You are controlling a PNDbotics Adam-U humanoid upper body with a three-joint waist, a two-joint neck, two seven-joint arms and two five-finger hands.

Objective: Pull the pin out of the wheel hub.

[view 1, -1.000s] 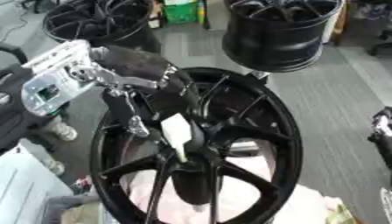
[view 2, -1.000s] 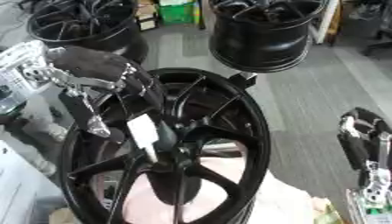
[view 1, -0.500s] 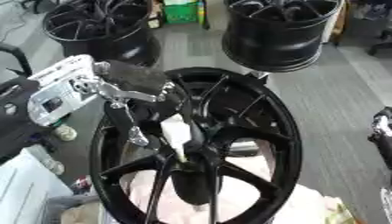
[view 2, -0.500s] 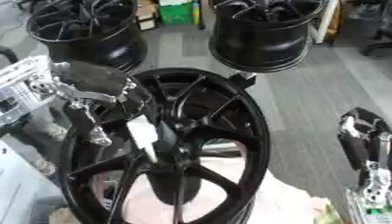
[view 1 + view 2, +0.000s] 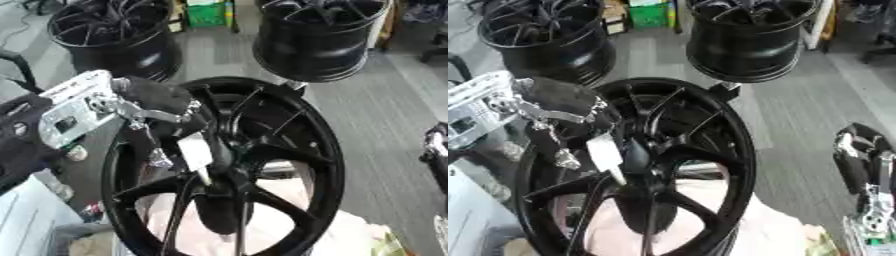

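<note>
One black wheel hub (image 5: 262, 165) fills the frame's centre, a pale pin (image 5: 196, 154) at its middle. Left hand (image 5: 162, 107), upper left, curls around the pin's top. Right hand (image 5: 864, 165) rests relaxed at right edge.

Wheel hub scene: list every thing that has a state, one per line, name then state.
wheel hub: lying flat, spokes facing the camera.
pin: white, at the hub's centre, left hand beside it.
left hand: over the hub's upper left rim, fingers curled toward the pin.
right hand: idle at the right edge.
spare wheels: raised off the floor behind.
</note>
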